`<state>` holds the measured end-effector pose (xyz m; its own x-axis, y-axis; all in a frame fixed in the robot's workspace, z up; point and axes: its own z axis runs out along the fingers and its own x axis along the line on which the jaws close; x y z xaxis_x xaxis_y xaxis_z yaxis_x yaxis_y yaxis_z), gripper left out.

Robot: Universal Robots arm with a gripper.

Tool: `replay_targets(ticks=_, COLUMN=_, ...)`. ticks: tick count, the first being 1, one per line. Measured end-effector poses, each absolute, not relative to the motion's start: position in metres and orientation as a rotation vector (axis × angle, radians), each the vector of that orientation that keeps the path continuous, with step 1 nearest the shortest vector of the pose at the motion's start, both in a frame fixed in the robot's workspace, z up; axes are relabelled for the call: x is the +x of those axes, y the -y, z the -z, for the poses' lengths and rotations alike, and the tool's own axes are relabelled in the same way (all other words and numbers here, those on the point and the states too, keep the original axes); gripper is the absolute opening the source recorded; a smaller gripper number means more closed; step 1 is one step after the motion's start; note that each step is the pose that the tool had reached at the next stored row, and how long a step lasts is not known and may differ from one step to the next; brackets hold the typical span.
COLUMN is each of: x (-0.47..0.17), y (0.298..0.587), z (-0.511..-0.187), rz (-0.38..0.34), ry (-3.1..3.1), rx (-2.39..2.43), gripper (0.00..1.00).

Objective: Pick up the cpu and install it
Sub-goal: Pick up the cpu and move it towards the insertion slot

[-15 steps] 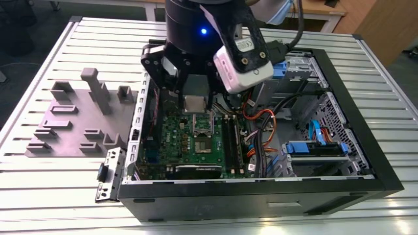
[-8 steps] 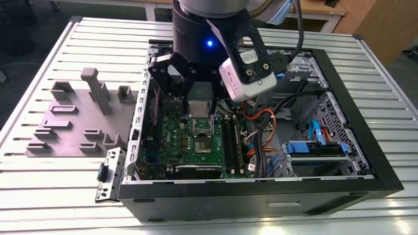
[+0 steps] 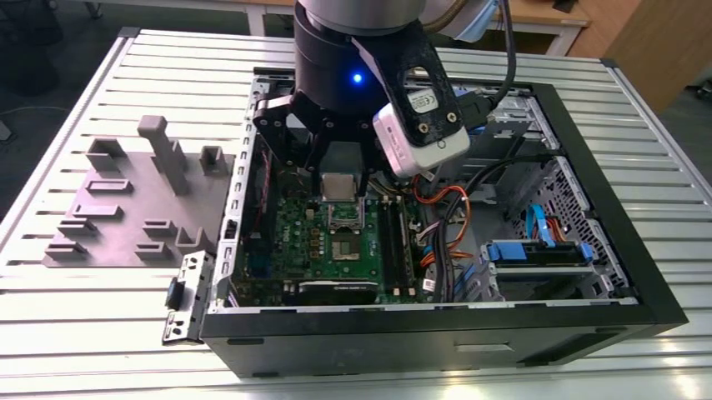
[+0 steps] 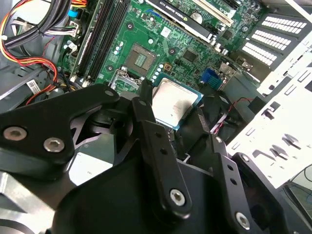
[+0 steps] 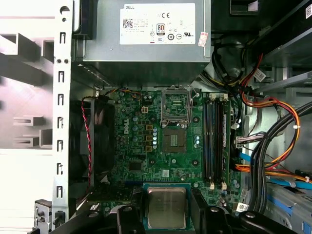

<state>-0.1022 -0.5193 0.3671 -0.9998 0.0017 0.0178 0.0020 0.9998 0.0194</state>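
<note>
The jaws are gripping the cpu (image 5: 166, 207) by two opposite edges, holding it flat in the air over the green board (image 5: 131, 141) inside the computer case (image 3: 445, 342), so pickup is looking done while the open socket (image 5: 174, 139) beyond, near the board's middle, is sitting empty.

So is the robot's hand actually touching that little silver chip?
Touching. In the second wrist view the hand clamps the cpu between black fingers on opposite edges, above the green motherboard.
</note>
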Motion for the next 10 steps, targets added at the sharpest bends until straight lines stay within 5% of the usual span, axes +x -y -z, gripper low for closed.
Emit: replay_targets(ticks=10, x=-0.1022, y=0.5193, z=-0.3636, rz=0.031, ry=3.124, rx=-0.003, gripper=0.47)
